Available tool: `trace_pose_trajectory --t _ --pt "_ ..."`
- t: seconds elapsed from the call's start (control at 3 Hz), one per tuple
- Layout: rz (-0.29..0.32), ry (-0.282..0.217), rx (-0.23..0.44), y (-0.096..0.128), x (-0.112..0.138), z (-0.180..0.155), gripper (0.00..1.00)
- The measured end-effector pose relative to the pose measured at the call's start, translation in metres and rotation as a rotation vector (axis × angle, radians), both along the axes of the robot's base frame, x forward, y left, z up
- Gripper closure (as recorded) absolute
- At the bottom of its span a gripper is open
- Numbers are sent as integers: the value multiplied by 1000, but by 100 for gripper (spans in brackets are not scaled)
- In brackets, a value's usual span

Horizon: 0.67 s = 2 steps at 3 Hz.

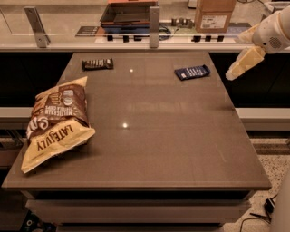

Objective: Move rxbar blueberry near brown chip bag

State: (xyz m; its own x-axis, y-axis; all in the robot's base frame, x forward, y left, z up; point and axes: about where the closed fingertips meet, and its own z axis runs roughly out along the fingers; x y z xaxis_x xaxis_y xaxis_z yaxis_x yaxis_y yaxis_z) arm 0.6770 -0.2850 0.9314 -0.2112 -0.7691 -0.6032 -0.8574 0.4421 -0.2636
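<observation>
table (181, 149): brown, flat top, seen from above and in front; two small light glints are noted near its centre line.

rxbar blueberry (192, 72): found at about 1 o'clock on the table, close to the far edge. it is lying flat, dark blue with pale lettering, turned slightly so its right end sits a little farther back. nothing is touching it.

brown chip bag (56, 122): found at 9 o'clock, along the left edge of the table. it is lying on its back, crinkled, brown part toward the far side and tan-yellow part toward the near side, with "late july" read upside down. the bag and the rxbar blueberry are well apart, with most of the table width between them.

dark bar (97, 64): placed at about 11 o'clock near the far edge, flat, beyond the chip bag and apart from it.

gripper (234, 72): seen at 2 o'clock, held in the air off the right edge of the table, cream-coloured, angled down and to the left from a white arm. it is near the rxbar blueberry, to that bar's right, not touching it. the gripper is wide apart. nothing is seen held in it.

beyond the table: a counter is noted with a cardboard box (214, 16) at 1 o'clock and a dark tray (129, 13) at 12 o'clock.
</observation>
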Motion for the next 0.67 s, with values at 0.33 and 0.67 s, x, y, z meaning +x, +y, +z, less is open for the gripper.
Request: trace_pose_trajectory --t 0.33,0.67 --pt "-48 44 22 8 13 -13 0" --pt "-77 92 53 24 27 -31 0"
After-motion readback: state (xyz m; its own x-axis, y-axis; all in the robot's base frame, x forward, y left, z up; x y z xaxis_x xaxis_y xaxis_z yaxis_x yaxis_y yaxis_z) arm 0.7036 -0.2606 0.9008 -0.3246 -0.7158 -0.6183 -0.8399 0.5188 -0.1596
